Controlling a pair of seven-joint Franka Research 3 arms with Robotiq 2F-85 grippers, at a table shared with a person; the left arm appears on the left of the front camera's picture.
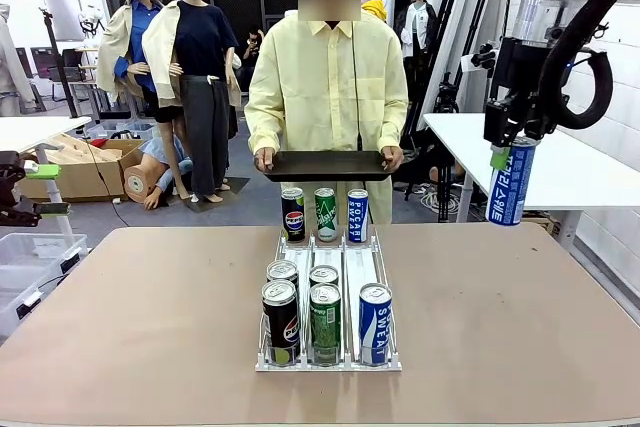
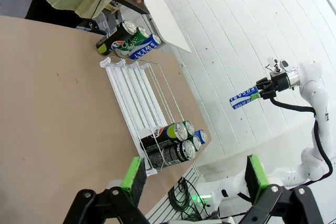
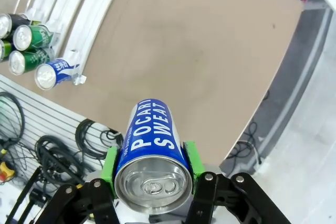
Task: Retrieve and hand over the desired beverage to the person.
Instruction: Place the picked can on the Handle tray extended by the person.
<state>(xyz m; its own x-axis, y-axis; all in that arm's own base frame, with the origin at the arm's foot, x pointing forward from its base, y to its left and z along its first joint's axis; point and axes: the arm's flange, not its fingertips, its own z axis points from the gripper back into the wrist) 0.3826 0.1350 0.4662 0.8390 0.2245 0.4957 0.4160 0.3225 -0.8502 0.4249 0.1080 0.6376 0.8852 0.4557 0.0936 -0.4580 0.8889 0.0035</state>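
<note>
My right gripper (image 1: 503,152) hangs high at the right of the table, shut on a blue Pocari Sweat can (image 1: 511,183) that points downward. Up close, that can (image 3: 151,150) sits between the green pads (image 3: 109,164). The same can (image 2: 243,96) appears far off in the left wrist view. The person (image 1: 327,97) in a pale-yellow shirt stands at the far side holding a black tray (image 1: 325,164) with both hands. My left gripper (image 2: 195,176) is open, with nothing between its fingers, off to the left of the table.
A white wire rack (image 1: 328,292) stands mid-table with several cans at its front and three at its far end (image 1: 324,214). A white table (image 1: 560,162) stands beyond the right edge. Bare brown tabletop (image 1: 130,307) lies on both sides of the rack.
</note>
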